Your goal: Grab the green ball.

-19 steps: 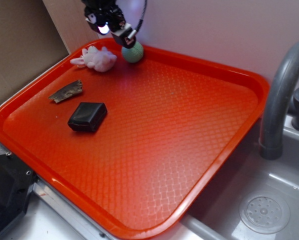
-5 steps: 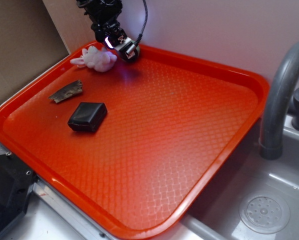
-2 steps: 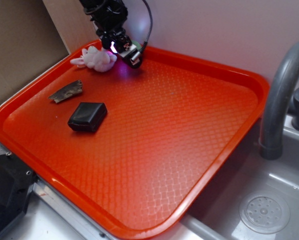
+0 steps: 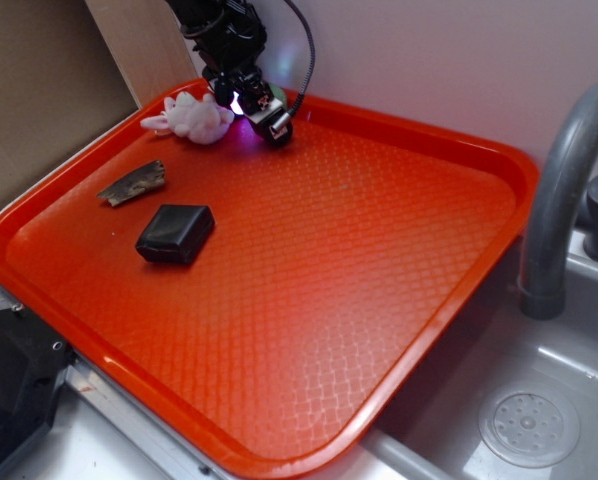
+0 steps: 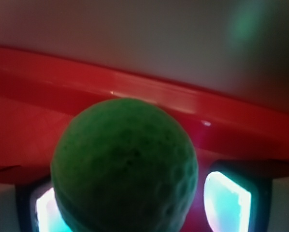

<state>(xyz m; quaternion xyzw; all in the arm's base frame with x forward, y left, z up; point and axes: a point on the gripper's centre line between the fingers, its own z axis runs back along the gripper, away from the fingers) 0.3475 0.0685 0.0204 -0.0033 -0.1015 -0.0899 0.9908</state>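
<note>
The green ball (image 5: 125, 166) — round, finely dimpled — sits between the gripper's (image 5: 135, 203) open jaws, on the red tray (image 5: 48, 77).

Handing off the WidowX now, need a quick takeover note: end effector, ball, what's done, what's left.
End effector: at the far edge of the red tray, just right of the pink toy. The wrist view shows the green ball filling the space between the fingers, but it is still open around the ball; contact itself is not visible.
Ball: hidden behind the end effector in the exterior view.
Other things: black block and brown scrap on the tray's left side, apart from the end effector.
Done: the approach, apparently.
Left: close the jaws, lift and confirm the ball comes along.
</note>
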